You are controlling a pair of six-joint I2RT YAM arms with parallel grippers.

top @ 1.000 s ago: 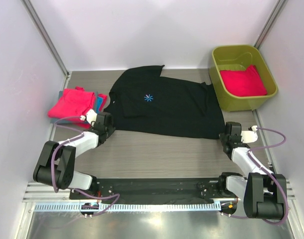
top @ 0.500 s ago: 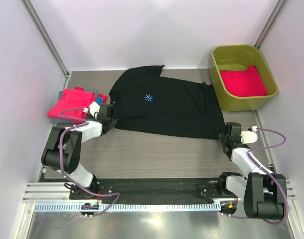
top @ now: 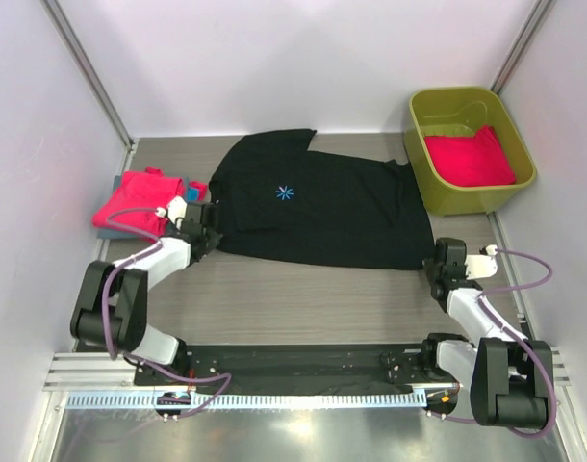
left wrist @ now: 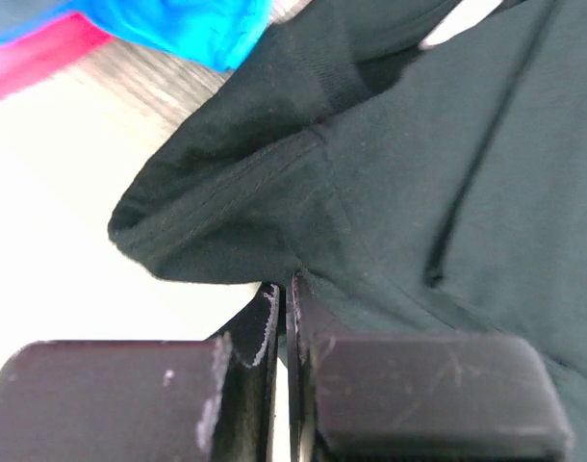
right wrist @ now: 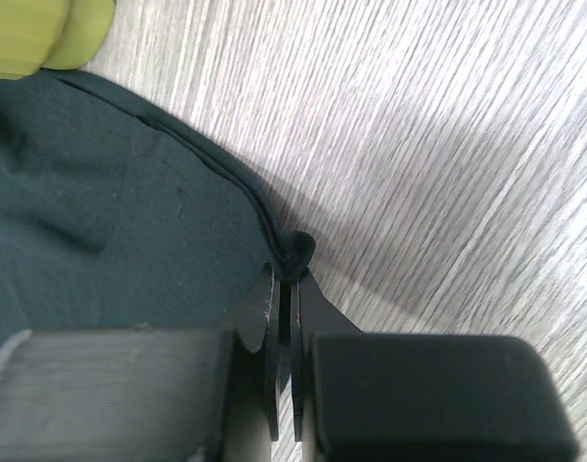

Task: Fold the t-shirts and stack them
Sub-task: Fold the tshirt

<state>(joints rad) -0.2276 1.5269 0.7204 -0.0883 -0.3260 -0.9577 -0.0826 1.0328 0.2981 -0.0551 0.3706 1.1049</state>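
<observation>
Left hand (top: 209, 216) is clamped shut on the black t-shirt (top: 322, 207), fingers pressed together with a pinch of dark cloth between them, right at the shirt's left edge by the sleeve (left wrist: 207, 221). Over on the other side, the right hand (top: 436, 262) is closed just as tight, nipping the hem at the shirt's near right corner; from its wrist you can see a little knot of the seam bunched at the fingertips (right wrist: 274, 289).

So both hands have a grip, and the black t-shirt lies spread across the middle of the worktop (top: 303, 298), chest up, pale-blue starburst (top: 285, 193) showing. It looks a bit rumpled, with the far sleeve pointing toward the back wall.

Off to the left, just beside the left hand, sits a pile of pink t-shirts (top: 140, 197) with a blue t-shirt (top: 193, 196) peeking out at its right edge, very near the black sleeve. At the far right corner stands the olive-green tub (top: 457, 93), one more pink t-shirt (top: 470, 159) lying inside it. The black shirt's right edge comes up just beside that tub.
</observation>
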